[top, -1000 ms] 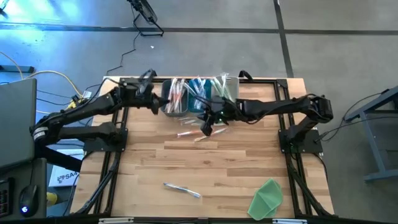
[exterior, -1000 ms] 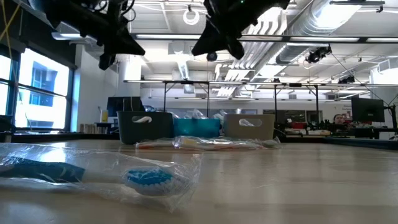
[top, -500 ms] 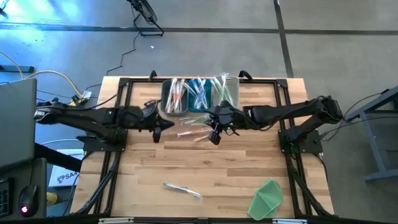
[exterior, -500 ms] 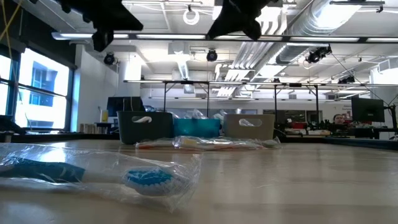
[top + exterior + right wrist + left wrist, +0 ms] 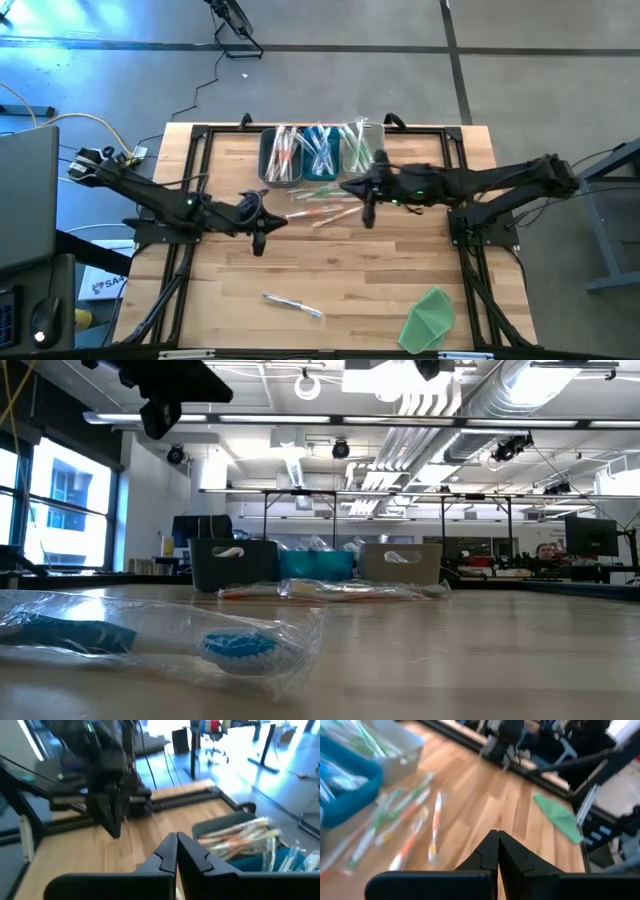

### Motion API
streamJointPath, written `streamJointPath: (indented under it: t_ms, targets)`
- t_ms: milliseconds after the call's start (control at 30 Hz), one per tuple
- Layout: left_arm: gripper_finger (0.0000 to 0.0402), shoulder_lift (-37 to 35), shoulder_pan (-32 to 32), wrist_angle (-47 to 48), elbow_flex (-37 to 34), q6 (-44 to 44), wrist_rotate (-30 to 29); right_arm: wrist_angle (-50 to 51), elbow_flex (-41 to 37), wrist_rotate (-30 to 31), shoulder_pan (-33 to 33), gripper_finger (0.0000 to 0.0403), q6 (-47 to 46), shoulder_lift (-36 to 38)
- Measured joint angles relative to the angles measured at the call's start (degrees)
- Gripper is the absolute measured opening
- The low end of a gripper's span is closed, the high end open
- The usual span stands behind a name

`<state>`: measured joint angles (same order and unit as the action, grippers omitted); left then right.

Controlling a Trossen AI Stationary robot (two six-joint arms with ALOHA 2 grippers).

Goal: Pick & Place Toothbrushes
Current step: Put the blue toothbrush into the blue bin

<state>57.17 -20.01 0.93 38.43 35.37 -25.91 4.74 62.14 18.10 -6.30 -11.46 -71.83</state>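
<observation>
Several wrapped toothbrushes (image 5: 318, 208) lie loose on the wood just in front of three bins (image 5: 320, 152) at the far edge, which hold more pink, blue and green ones. In the left wrist view the loose toothbrushes (image 5: 410, 820) lie blurred ahead of my fingers. One blue wrapped toothbrush (image 5: 293, 304) lies alone near the near edge, large in the low view (image 5: 235, 647). My left gripper (image 5: 259, 240) hangs shut (image 5: 497, 845) above bare wood, left of the loose ones. My right gripper (image 5: 367, 213) is shut (image 5: 176, 845) and empty above their right end.
A green cloth (image 5: 430, 318) lies at the near right corner, also seen in the left wrist view (image 5: 560, 815). A black frame (image 5: 195, 180) runs along the table's edges. The right wrist view shows the left arm (image 5: 110, 805) across the table. Bare wood spans the middle.
My left gripper has drawn back from the dark bin toward the near edge, now over bare wood. My right gripper has risen out of the low view's top and moved toward the table's right. The toothbrushes have stayed where they were.
</observation>
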Motion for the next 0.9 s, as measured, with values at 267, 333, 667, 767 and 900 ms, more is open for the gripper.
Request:
streamJointPath:
  t_ms: [267,333,667,767,900]
  targets:
    - [0.0000,9.2,-3.8,-11.3,-0.1,-0.4,0.9,-12.7,-15.8,-2.6,0.3,0.0002,-2.2,13.5]
    - [0.0000,10.7,-3.8,-13.8,0.0,-0.4,2.2,-13.9,-18.2,-2.7,0.2,0.0002,-4.7,16.8]
    - [0.0000,11.4,-3.6,-14.4,0.0,-1.1,3.3,-13.6,-22.3,-3.3,-3.6,0.0002,-8.1,22.6]
    - [0.0000,11.4,-3.1,-14.0,0.0,-1.2,3.5,-13.6,-22.5,-3.1,-4.0,0.0002,-8.2,22.6]
    - [0.0000,11.4,-2.9,-14.6,0.0,-1.2,5.7,-13.8,-22.5,-2.8,-4.0,0.0002,-8.3,21.7]
